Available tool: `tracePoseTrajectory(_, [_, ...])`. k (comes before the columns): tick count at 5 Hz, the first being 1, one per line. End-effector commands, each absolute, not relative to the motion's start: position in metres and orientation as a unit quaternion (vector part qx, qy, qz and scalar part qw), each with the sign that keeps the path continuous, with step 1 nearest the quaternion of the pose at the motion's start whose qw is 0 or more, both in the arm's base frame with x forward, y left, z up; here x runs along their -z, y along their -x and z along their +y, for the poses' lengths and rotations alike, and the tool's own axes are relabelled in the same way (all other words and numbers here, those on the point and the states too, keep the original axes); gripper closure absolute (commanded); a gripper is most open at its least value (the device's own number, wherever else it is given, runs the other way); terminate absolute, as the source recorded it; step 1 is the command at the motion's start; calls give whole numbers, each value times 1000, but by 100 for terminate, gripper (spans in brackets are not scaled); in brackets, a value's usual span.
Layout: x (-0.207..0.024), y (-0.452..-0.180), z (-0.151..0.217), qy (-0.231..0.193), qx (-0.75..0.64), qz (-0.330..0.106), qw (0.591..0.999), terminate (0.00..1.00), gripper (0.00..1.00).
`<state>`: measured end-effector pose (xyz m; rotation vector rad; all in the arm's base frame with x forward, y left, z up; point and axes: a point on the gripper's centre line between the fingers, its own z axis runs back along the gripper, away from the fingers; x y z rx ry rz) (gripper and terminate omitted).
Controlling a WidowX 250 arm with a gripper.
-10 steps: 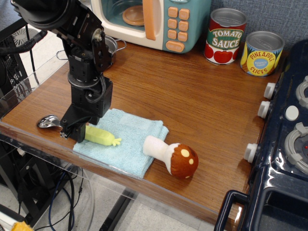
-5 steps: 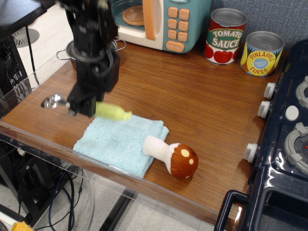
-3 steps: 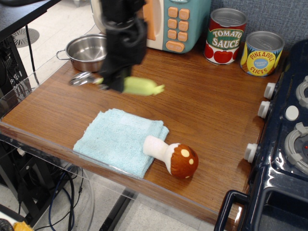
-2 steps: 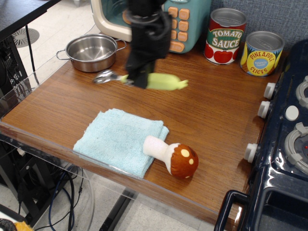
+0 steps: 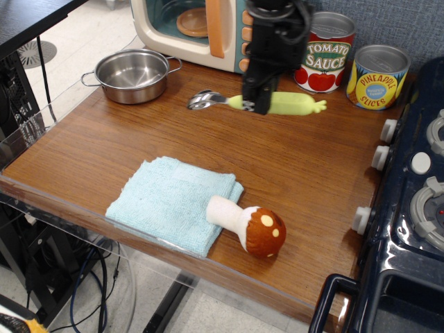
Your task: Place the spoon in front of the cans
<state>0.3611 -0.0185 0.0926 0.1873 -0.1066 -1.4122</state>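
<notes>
My gripper (image 5: 255,104) is shut on the spoon (image 5: 288,104) and holds it level above the wooden table. The spoon's silver bowl (image 5: 202,100) points left and its pale yellow-green handle points right toward the cans. The red-and-green tomato sauce can (image 5: 325,52) and the yellow-and-blue pineapple slices can (image 5: 377,77) stand at the back right. The spoon hangs just left of and in front of the tomato sauce can.
A toy microwave (image 5: 208,28) stands at the back behind my arm. A small steel pot (image 5: 133,75) sits at the back left. A light blue cloth (image 5: 173,201) and a toy mushroom (image 5: 250,225) lie near the front edge. A dark toy stove (image 5: 409,208) fills the right side.
My gripper lifted the spoon off the blue cloth at the front left and carried it back and to the right, to just in front of the tomato sauce can.
</notes>
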Motion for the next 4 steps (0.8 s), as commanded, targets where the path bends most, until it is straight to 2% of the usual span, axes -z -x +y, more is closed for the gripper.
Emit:
tracePoseTrajectory(1, [-81,-395,-34,-117,634,-51,763,0,100])
tracePoseTrajectory(3, [-61,-429,-58,-128,629,-57,765,0,100])
tracePoseTrajectory(4, [-55,-436,-64,-127,629,-55,765,0,100])
